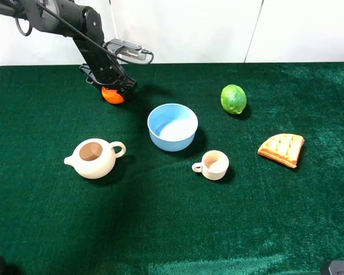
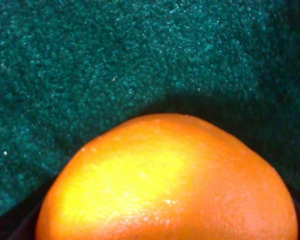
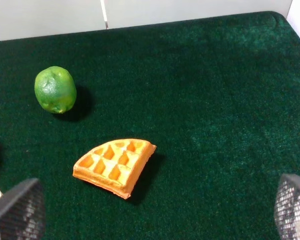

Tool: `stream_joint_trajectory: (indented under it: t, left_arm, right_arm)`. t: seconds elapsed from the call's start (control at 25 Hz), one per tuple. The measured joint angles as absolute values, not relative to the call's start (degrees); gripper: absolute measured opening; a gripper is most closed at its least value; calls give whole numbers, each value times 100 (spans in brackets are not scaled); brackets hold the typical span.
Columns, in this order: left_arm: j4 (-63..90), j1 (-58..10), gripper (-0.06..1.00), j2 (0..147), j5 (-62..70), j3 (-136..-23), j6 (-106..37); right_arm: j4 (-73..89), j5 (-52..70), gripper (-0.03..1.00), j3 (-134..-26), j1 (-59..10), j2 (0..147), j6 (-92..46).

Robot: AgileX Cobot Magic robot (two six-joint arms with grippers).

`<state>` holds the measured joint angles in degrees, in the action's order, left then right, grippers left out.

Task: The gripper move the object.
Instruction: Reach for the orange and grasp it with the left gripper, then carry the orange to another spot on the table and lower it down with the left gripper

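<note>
Green felt table (image 1: 309, 229) fills the exterior high view. The left arm (image 1: 74, 23) comes in from 10 o'clock, over the far left of the cloth.

Taking the blue bowl (image 1: 172, 127) as clock centre:
- teapot (image 1: 94, 157) at 8 o'clock
- waffle wedge (image 1: 282, 149) at 3-4 o'clock, well apart
- small cup (image 1: 212, 165) at 4-5 o'clock, near
- lime (image 1: 233, 98) at 2 o'clock
- orange (image 1: 113, 95) at 10-11 o'clock, near the back edge of the table

Key relation: the left gripper (image 1: 111, 85) sits directly over the orange, and from above the fruit peeks out at its 6 o'clock side. In the left wrist view the orange (image 2: 167, 185) fills the lower frame right under the camera, with cloth beyond it. So the fruit is already in line with the tool, with no sideways offset to close. The fingers aren't visible in either view, so I can't tell whether they are spread or clamped on the fruit, or whether it is lifted off the cloth. The orange is round with no long axis, so approach angle shouldn't matter.

The right gripper (image 3: 152, 215) has its fingers (image 3: 15, 210) wide apart and holds nothing. It looks at the waffle wedge (image 3: 115, 166) and the lime (image 3: 55, 90), well away from the orange. The left arm is clearly the nearer one, so the move looks like its job.
</note>
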<state>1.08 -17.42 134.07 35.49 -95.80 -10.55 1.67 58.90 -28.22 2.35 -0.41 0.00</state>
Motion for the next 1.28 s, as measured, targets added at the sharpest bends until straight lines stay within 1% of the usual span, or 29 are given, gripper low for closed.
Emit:
stream_joint_trajectory:
  t: [0.72,0.84,1.28]
  left_arm:
    - [83,-1742,75,13271,3641,-9592,-1049]
    - [58,-1742,75,13160,3940,-9729,-1049]
    - [-59,-1742,75,13121,5663,-10811,-964]
  right_arm:
    - [167,5890,69,-2822,235,-41,0]
    - [167,5890,69,-2822,235,-41,0]
    - [167,5890,69,-2822,235,-41,0]
